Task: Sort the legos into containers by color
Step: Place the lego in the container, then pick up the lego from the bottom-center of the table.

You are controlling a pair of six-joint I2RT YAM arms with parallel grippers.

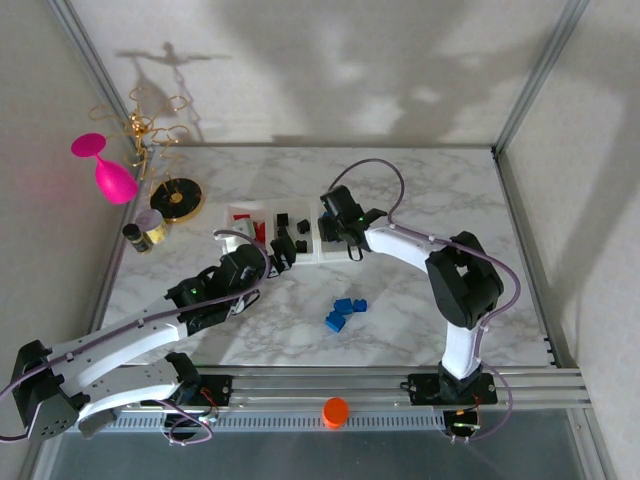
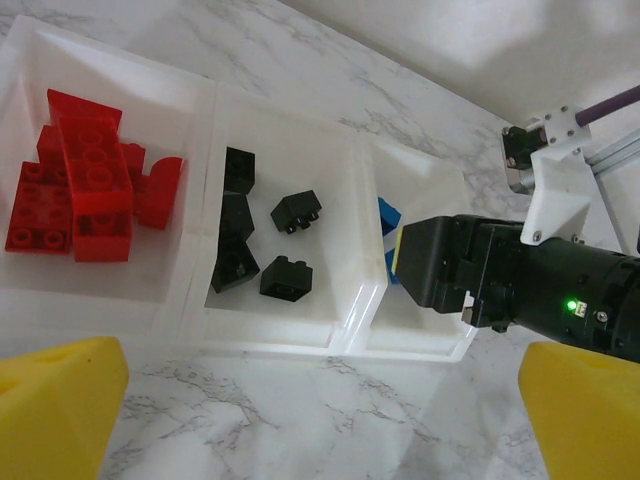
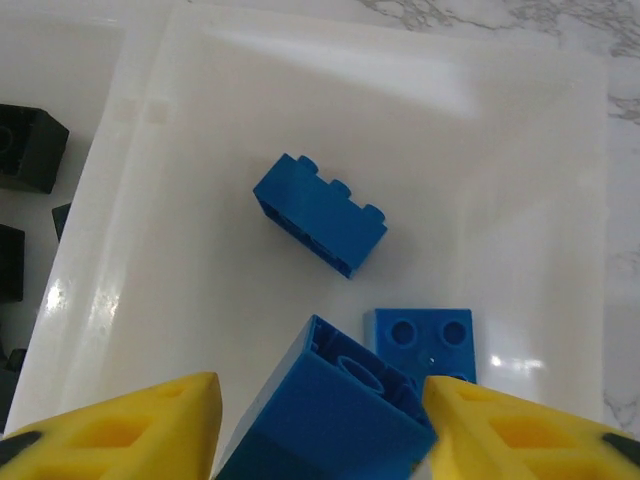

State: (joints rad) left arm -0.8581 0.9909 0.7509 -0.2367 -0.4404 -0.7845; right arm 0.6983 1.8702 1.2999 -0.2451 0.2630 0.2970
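Legos (image 2: 90,190) sit mostly in the containers (image 2: 212,140), three clear trays joined in a row on the counter (image 1: 430,190). Seen from your left wrist, the left tray has the red bricks heaped together, the middle tray several black ones lying apart, and the right tray the blue.

A loose blue cluster (image 1: 345,312) lies on the bare counter, well apart from the trays, toward your arm bases.

Your right pincer (image 3: 320,430) hangs over the blue tray with its fingers partly apart. A blue brick (image 3: 330,400) sits between them, tilted, hollow underside toward the camera. Cannot tell whether the pads grip it or it lies loose. Under it in the tray are a long blue piece (image 3: 320,215) on its side and a square blue piece (image 3: 425,340), studs up.

Your left pincer (image 2: 320,420) is spread wide and holds nothing. It hovers at the near edge of the trays.

Far left of the counter: black-and-gold disc (image 1: 182,198), pink goblet (image 1: 110,170). An orange cap (image 1: 335,410) sits on the rail between the bases.
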